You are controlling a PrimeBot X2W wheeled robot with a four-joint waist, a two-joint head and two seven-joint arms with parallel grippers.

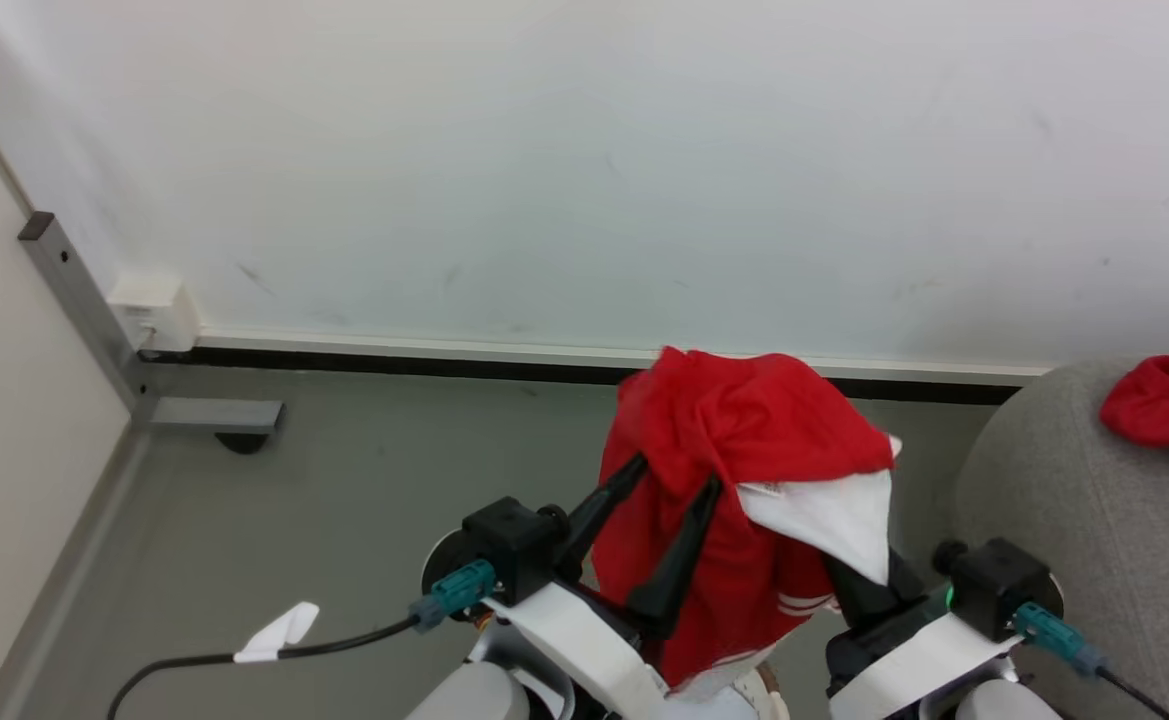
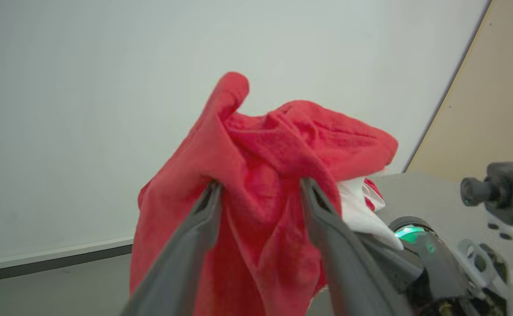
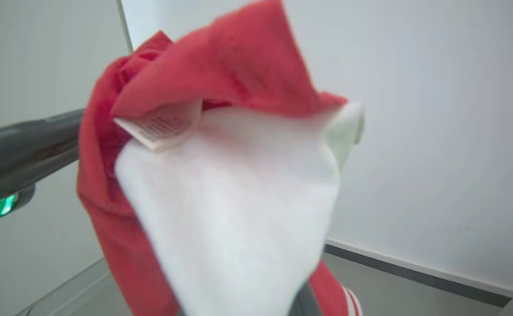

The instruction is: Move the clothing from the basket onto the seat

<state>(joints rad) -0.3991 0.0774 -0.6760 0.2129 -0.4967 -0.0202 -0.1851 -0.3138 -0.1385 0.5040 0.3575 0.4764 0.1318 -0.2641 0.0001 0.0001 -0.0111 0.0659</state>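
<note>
A bright red piece of clothing (image 1: 734, 430) with a white panel hangs in the air in front of me, bunched over both grippers. My left gripper (image 1: 676, 474) is open, its two dark fingers spread apart with red cloth draped over and between the tips (image 2: 260, 184). My right gripper's fingers (image 1: 864, 595) run up under the white panel, shut on the clothing; their tips are hidden. In the right wrist view the clothing (image 3: 221, 184) hangs close before the camera. The grey seat (image 1: 1064, 520) stands at the right with another red garment (image 1: 1164, 405) lying on it. The basket is mostly out of view.
A pale wall with a dark baseboard (image 1: 394, 360) runs across the back. A grey metal post (image 1: 84, 300) and a white box (image 1: 154, 315) stand in the left corner. A black cable with a white tag (image 1: 279, 630) trails over the grey floor.
</note>
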